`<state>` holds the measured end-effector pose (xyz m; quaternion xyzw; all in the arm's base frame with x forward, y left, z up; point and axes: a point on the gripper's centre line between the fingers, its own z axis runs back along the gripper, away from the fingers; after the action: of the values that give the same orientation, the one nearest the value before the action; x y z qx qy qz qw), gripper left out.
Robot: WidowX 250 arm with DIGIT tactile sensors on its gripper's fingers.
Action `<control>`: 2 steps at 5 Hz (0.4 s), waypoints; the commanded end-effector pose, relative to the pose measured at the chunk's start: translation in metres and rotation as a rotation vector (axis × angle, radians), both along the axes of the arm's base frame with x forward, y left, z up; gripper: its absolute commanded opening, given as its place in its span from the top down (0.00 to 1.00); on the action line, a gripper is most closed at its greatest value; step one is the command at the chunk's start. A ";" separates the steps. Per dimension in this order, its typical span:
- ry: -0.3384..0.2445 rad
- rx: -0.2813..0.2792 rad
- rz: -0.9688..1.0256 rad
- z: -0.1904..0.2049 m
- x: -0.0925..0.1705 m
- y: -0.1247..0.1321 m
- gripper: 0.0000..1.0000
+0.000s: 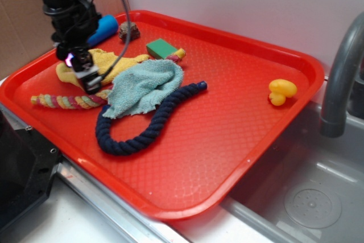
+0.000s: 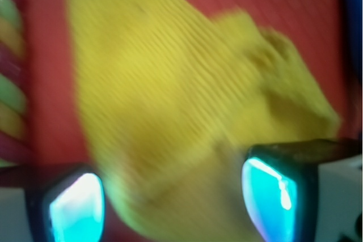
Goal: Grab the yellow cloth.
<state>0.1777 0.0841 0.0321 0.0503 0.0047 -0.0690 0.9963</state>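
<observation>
**Claw over the yellow cloth, nothing gripped yet**

You have the claw (image 1: 91, 81) in the upper left of the exterior frame, just above the yellow cloth (image 1: 108, 64). In the wrist view its two fingers (image 2: 76, 205) stand spread wide at the bottom corners, with the yellow cloth (image 2: 170, 106) filling the space between and beyond them. They clasp nothing that you can see; whether the tips touch the fabric you cannot tell, as that view is blurred.

Watch what lies close by. The teal cloth (image 1: 147, 86) overlaps the yellow one's right edge, so a closure drifting rightward would likely catch both. The striped rope (image 1: 68, 101) lies just below the claw in the frame and could be snagged by a finger. A shallow pinch on flat fabric may slip off.

The red tray (image 1: 239, 112) holds everything: both cloths, the striped rope, a dark blue rope (image 1: 139, 135) looped at centre, a green block (image 1: 161, 48), a blue cylinder (image 1: 105, 28) and a small brown object (image 1: 129, 31) at the top, and a rubber duck (image 1: 281, 91) well apart at the right. The sink (image 1: 307, 197) at the lower right looks empty.
</observation>
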 end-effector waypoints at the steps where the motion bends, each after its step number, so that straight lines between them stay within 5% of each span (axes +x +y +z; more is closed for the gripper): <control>1: -0.084 0.004 -0.009 0.026 0.011 0.014 0.00; 2: -0.083 -0.043 -0.124 0.004 0.028 -0.003 0.00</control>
<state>0.1925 0.0830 0.0254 0.0218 -0.0179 -0.1106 0.9935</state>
